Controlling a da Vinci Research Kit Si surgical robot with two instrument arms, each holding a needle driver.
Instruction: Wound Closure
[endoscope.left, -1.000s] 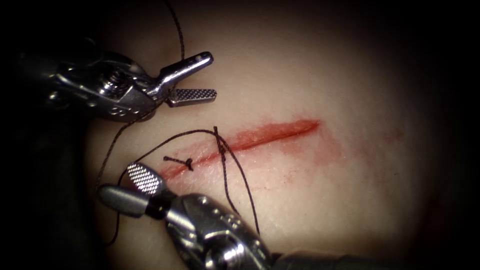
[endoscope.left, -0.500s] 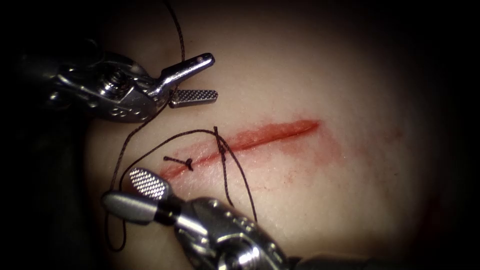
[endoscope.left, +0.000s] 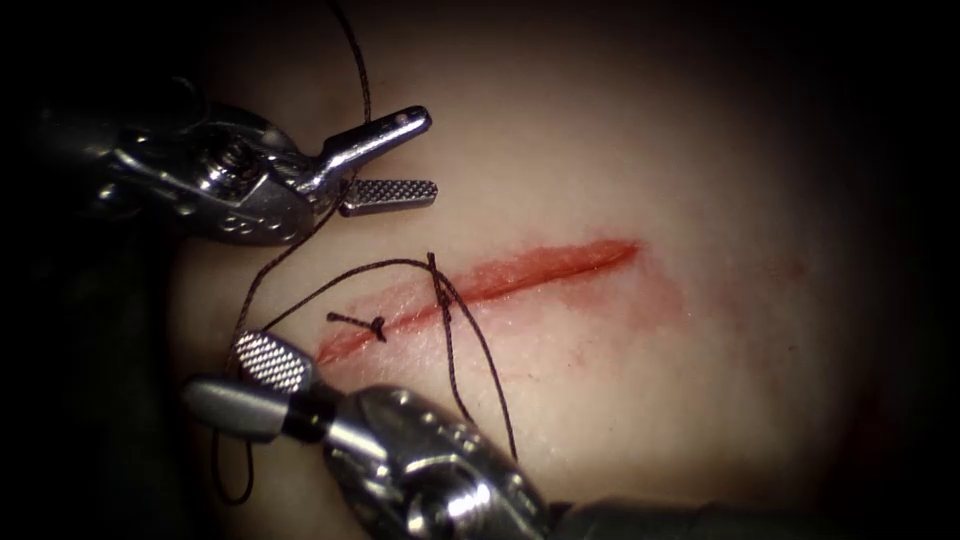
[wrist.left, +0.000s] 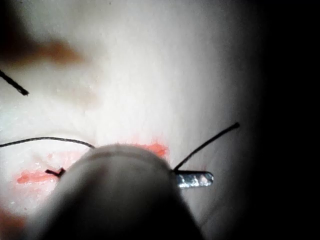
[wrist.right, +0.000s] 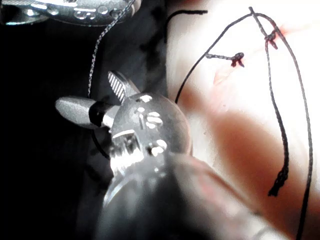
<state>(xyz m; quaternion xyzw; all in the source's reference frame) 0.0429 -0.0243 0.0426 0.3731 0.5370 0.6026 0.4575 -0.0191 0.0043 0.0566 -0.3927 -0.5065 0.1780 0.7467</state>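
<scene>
One knot (endoscope.left: 378, 325) sits tied at the cut's (endoscope.left: 520, 270) left end, a second stitch's thread (endoscope.left: 440, 290) loose, the right stretch unclosed (needle unseen), left tool (endoscope.left: 385, 158) and right tool (endoscope.left: 250, 385) both gaping, empty.

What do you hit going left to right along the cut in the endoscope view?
Right arm's open pincer, holding nothing → small finished knot on the cut → second stitch's knot with loose thread → open red part of the cut in the tissue.
</scene>
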